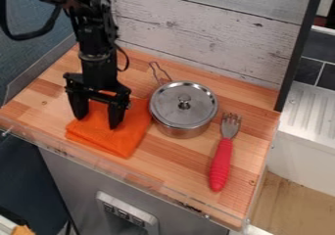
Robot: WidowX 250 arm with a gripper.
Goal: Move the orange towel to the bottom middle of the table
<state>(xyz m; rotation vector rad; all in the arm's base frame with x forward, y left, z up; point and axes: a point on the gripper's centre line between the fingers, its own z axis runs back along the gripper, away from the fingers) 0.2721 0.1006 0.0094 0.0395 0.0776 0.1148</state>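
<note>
My fingers [116, 115], wide apart and gripping nothing, hide part of the towel [131, 133] near the counter's [186, 168] front edge, contact unclear.

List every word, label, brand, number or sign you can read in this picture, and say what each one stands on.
There is no readable text on the orange towel, the pot, its lid, the fork or the gripper.
Metal panel below the table: any marks on its dark squares are too small to read.
</note>
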